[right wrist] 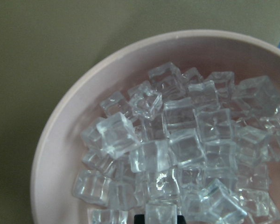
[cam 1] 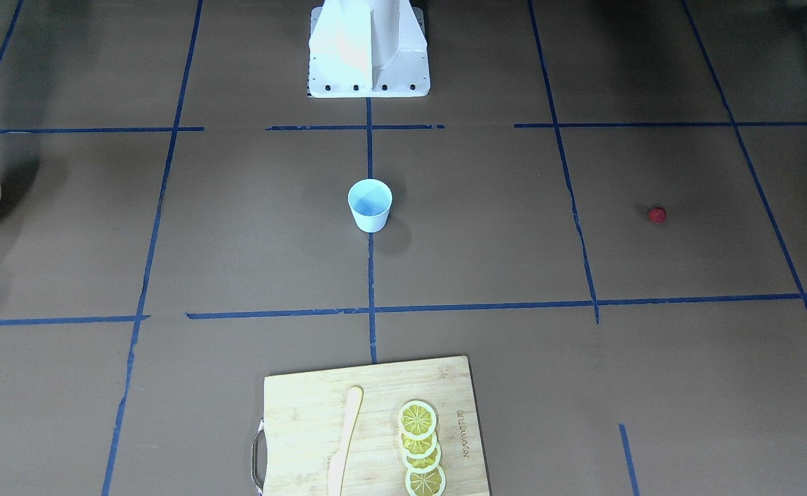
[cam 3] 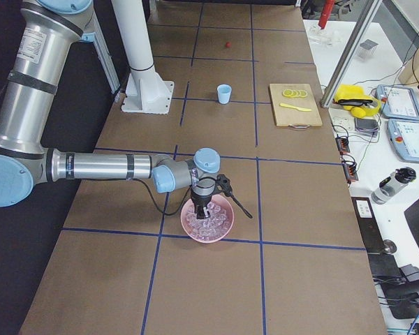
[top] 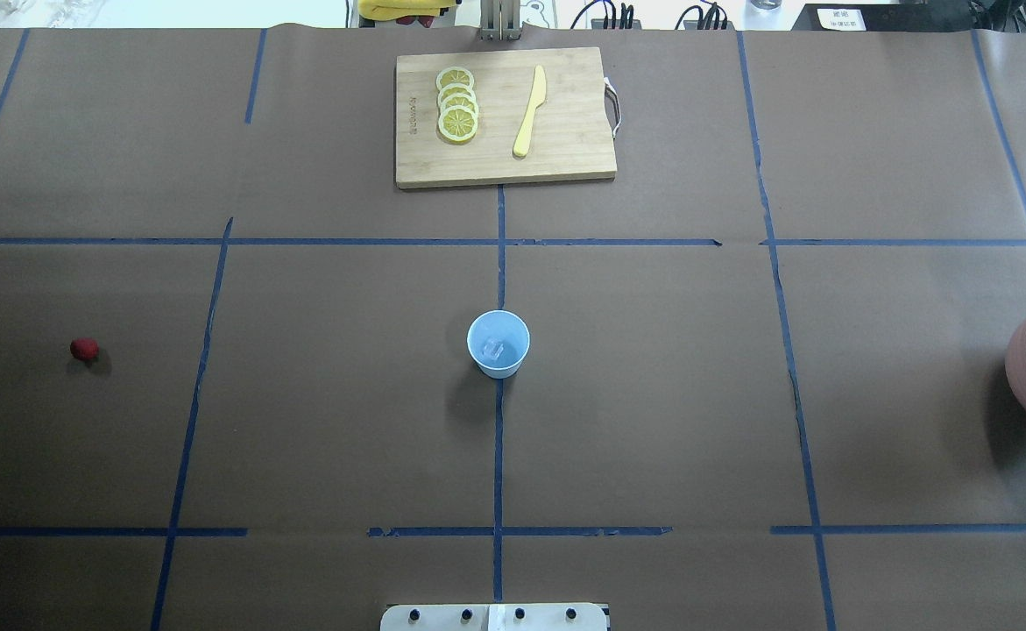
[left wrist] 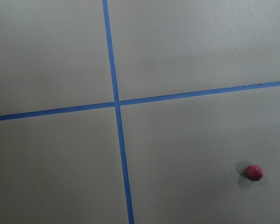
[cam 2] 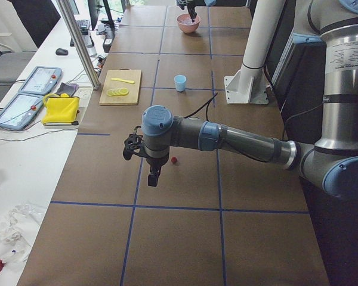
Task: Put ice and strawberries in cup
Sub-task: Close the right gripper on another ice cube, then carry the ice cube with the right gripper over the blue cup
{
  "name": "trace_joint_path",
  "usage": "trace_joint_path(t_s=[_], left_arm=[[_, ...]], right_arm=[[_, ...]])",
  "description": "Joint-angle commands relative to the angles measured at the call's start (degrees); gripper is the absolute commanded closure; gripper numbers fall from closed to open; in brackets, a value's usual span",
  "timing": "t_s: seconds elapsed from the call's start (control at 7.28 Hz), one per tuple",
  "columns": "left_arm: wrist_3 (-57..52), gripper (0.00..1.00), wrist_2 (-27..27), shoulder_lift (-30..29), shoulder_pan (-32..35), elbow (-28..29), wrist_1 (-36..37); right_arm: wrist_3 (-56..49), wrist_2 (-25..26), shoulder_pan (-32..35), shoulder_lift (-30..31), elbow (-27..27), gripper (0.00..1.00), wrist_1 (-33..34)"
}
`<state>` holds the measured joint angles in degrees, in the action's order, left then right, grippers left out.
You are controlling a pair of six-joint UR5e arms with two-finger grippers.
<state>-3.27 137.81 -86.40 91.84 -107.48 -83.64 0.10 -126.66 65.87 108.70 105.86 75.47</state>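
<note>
My right gripper [cam 3: 200, 208] hangs straight over the small clear ice cubes [right wrist: 177, 144] in the round pink bowl [right wrist: 51, 140]; it is nearly shut, apparently on a cube. The pale blue tapered plastic cup [top: 501, 370] stands mid-table, well apart, apparently with 1 cube inside.

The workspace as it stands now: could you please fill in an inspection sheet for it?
Surface: brown-papered table, blue tape grid.
Job's things: cup upright at centre, one ice cube seemingly inside; strawberry alone on the paper; pink bowl full of ice.
Clutter: cutting board with lemon slices and knife.
Grippers: left gripper above the paper near the strawberry; right gripper down in the bowl; right nearly shut, apparently on an ice cube; left open or shut, cannot tell.
Cables: black cable off each forearm.
Surroundings: side bench, teach pendants, yellow cloth.
</note>
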Motion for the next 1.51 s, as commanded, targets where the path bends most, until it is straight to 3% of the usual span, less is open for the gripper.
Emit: trace_joint_path(t_s=[0.0, 0.27, 0.69, 0.96, 1.37], left_arm=[[-0.07, 0.00, 0.00, 0.00, 0.00, -0.88, 1.45], [-0.07, 0.00, 0.00, 0.00, 0.00, -0.98, 1.63], [0.02, 0.00, 0.00, 0.26, -0.08, -0.98, 1.63], [-0.07, 0.00, 0.09, 0.35, -0.08, -0.89, 1.63], [-0.07, 0.00, 0.09, 0.27, -0.09, -0.19, 1.55]], right_arm=[[-0.02, -0.61, 1.71, -0.32, 7.29, 1.00, 7.43], [1.29, -0.87, 2.60, -5.48, 15.75, 1.00, 19.41], [20.99, -4.21, -4.05, -25.66, 15.78, 1.00, 26.99], [39.61, -2.99, -15.19, -42.33, 11.16, 1.00, 30.51], [60.30, 7.71, -28.83, -58.10, 2.20, 1.00, 30.18]])
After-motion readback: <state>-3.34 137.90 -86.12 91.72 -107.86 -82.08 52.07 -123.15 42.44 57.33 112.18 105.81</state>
